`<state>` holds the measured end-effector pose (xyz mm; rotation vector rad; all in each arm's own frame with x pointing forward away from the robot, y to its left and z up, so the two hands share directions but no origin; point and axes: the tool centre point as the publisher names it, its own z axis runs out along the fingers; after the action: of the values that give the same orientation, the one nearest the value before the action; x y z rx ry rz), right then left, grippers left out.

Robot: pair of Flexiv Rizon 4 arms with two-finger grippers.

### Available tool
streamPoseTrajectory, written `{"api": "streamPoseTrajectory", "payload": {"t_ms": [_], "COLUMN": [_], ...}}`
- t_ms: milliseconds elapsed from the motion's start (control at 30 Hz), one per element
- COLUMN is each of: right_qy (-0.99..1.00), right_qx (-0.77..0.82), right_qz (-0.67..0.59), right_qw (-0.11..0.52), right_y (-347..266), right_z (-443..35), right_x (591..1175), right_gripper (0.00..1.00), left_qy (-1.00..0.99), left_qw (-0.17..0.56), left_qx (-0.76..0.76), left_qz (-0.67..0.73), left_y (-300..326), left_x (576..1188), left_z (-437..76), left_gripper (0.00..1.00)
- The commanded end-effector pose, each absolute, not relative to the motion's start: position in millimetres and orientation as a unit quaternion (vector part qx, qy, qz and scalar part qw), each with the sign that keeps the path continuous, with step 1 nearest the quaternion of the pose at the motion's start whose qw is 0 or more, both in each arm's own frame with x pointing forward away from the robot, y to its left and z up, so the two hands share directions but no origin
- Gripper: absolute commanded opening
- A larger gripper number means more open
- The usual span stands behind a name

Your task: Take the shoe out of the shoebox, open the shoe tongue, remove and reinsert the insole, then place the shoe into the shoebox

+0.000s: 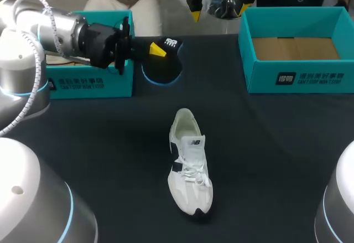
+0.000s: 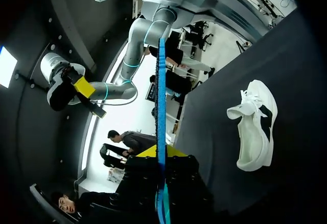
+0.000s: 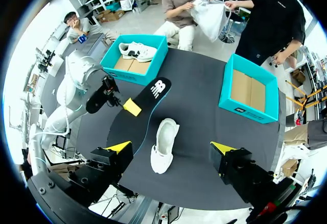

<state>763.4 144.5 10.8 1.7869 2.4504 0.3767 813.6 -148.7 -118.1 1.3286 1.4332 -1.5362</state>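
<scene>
The white sneaker (image 1: 189, 163) lay out of its box at the table's middle, its insole (image 1: 163, 63) already out, clamped in the left gripper (image 1: 154, 50) beyond the sneaker's heel. The right gripper (image 1: 220, 8) hung spread and empty farther off. Reinsertion and boxing apparently remained.

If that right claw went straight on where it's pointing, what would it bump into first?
Most likely the white shoe, which lies ahead between the right gripper's open fingers, though depth is hard to judge from here.

White print on left shoebox (image 1: 91, 82), right shoebox (image 1: 301, 77); logo on insole (image 1: 163, 66), shoe (image 1: 189, 163)
</scene>
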Motion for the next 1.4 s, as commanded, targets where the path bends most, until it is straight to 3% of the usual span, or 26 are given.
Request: {"api": "streamPoseTrajectory", "payload": {"t_ms": [33,667,900,1400], "right_qy": [0.801,0.801,0.801,0.801], "right_qx": [0.585,0.585,0.585,0.585], "right_qz": [0.122,0.122,0.122,0.122], "right_qw": [0.042,0.042,0.042,0.042], "right_y": [145,145,145,145], "right_z": [11,11,11,11], "right_x": [764,764,764,764], "right_gripper": [1.0,1.0,1.0,1.0], "left_qy": [0.546,0.546,0.484,0.405], "left_qw": [0.323,0.323,0.41,0.499], "left_qx": [0.506,0.506,0.568,0.628], "left_qz": [-0.585,-0.585,-0.524,-0.439], "left_y": [-149,-149,-146,-150], "left_x": [813,813,823,834], "left_z": [-118,-118,-106,-107], "left_gripper": [0.0,0.0,0.0,0.0]}}
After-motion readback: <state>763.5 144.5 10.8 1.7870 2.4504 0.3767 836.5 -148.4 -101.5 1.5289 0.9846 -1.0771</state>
